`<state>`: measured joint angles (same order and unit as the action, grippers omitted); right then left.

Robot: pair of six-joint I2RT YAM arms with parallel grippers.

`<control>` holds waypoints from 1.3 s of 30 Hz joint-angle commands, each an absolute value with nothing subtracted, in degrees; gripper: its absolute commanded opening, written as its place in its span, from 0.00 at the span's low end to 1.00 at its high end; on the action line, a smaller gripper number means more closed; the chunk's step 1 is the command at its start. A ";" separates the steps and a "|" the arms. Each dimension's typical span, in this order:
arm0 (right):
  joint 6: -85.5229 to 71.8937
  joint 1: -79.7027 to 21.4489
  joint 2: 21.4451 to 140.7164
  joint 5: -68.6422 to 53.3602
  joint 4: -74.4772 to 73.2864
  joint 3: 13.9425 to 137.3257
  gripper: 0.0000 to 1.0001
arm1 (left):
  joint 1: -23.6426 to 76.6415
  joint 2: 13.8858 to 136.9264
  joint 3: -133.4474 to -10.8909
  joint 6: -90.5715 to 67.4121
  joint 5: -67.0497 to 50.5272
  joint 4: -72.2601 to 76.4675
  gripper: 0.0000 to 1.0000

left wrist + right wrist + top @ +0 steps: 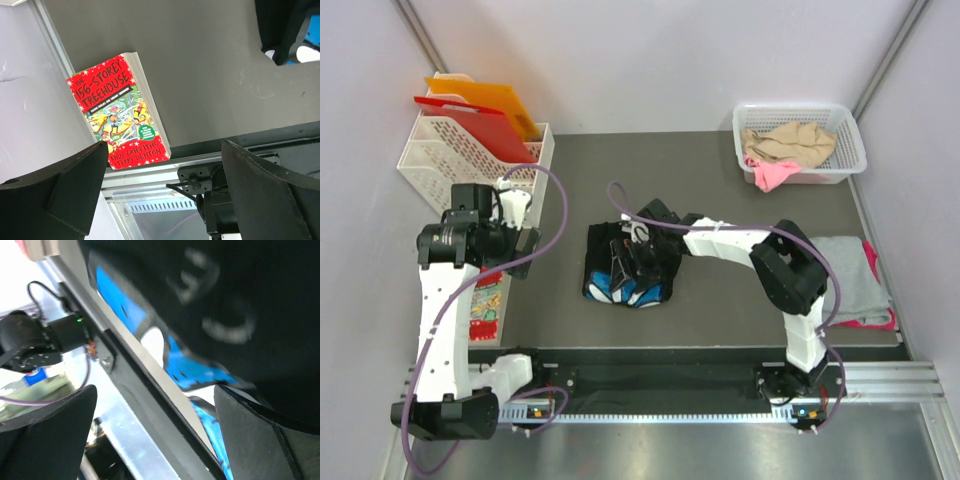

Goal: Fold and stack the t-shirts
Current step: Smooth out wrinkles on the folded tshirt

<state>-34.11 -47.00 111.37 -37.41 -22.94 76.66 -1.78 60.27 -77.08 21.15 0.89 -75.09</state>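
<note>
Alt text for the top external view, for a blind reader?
The right hand reaches over a folded black shirt at the centre of the table. The left hand hangs beside a folder rack on the left; a basket of shirts sits back right, a grey shirt near right.

A white perforated file rack [435,160] stands at the far left of the dark grey table [700,180], holding an orange folder [485,98] and a red folder [480,128]. A white mesh basket [790,107] sits in the far right corner. A red paperback [117,112], "The 156-Storey Treehouse", lies flat near the left edge.
</note>
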 commanded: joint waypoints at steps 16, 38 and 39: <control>-23.56 -48.51 111.89 -38.49 -32.25 81.38 1.00 | -1.85 56.60 -74.53 21.89 -1.32 -74.53 0.99; -35.07 -48.17 134.73 -48.25 -19.94 96.68 1.00 | -1.85 57.21 -77.51 21.97 -0.53 -75.41 0.99; -34.55 -48.08 135.35 -48.43 -20.04 96.77 1.00 | -1.85 57.30 -77.69 21.89 -0.53 -75.67 0.99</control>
